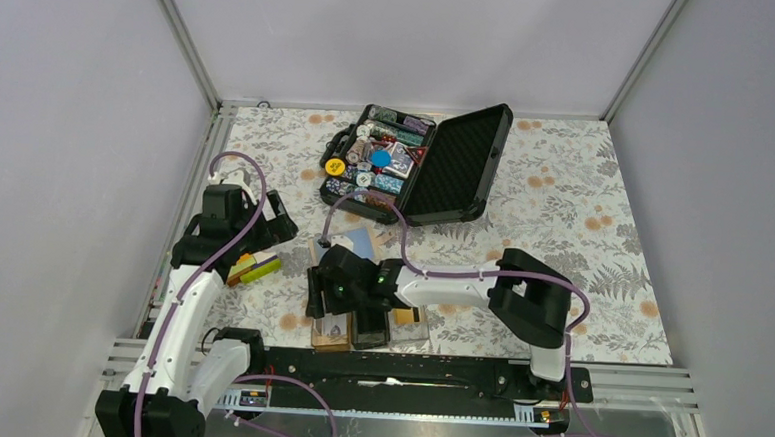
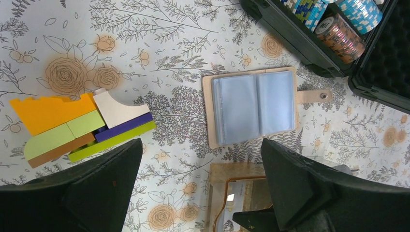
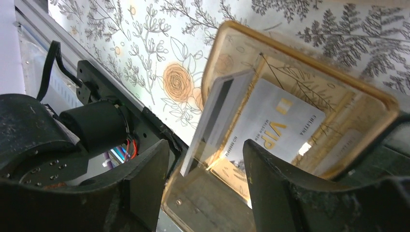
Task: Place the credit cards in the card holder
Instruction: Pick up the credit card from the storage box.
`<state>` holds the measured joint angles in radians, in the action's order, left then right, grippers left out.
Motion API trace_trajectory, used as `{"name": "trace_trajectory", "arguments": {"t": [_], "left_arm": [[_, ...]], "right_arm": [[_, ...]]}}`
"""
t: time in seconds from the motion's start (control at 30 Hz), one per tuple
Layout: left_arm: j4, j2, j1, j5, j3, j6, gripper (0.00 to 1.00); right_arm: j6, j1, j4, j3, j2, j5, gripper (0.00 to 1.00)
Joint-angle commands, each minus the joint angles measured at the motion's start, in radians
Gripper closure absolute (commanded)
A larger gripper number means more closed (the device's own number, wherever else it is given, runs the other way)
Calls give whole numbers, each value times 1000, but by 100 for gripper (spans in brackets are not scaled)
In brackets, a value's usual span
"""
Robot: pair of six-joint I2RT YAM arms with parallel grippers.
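Hiding card holder (image 3: 231,48): right arm (image 1: 460,287), in top view.
Right tool (image 3: 205,145): fingers apart, credit card (image 3: 220,113) tilted between.
Left tool (image 2: 200,145): spread, empty.
Card holder (image 2: 254,107): 12 o'clock of amber box.

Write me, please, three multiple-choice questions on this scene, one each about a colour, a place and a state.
1. What colour is the chip case?
A red; B black; C white.
2. Where are the right fingers?
A over the amber box; B over the chip case; C over the blocks.
3. How are the left fingers?
A shut on a card; B shut, empty; C open, holding nothing.

Answers:
1 B: shell and foam lining both look black.
2 A: the right wrist view shows them over the amber box, with a tilted card in it.
3 C: they stand wide apart with nothing held between them.
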<state>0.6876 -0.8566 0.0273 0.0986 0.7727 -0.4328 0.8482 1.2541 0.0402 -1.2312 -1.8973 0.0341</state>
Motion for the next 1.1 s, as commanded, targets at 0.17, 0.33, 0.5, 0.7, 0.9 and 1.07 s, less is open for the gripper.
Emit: {"name": "trace_trajectory", "arguments": {"t": [0.17, 0.33, 0.5, 0.7, 0.9, 1.07], "left_arm": [[-14, 27, -6, -28, 32, 35, 1], [-14, 28, -6, -31, 33, 37, 1], [-15, 31, -6, -30, 31, 37, 1], [-15, 30, -7, -33, 30, 37, 1], [-14, 31, -7, -32, 30, 37, 1], [-14, 28, -7, -29, 30, 38, 1]], "right_arm": [[15, 9, -30, -117, -66, 7, 38], [18, 11, -30, -117, -57, 16, 42], [28, 16, -79, -99, -31, 17, 45], [33, 19, -89, -90, -22, 19, 51], [34, 25, -83, -80, -5, -2, 57], [34, 25, -70, -89, -16, 1, 66]]}}
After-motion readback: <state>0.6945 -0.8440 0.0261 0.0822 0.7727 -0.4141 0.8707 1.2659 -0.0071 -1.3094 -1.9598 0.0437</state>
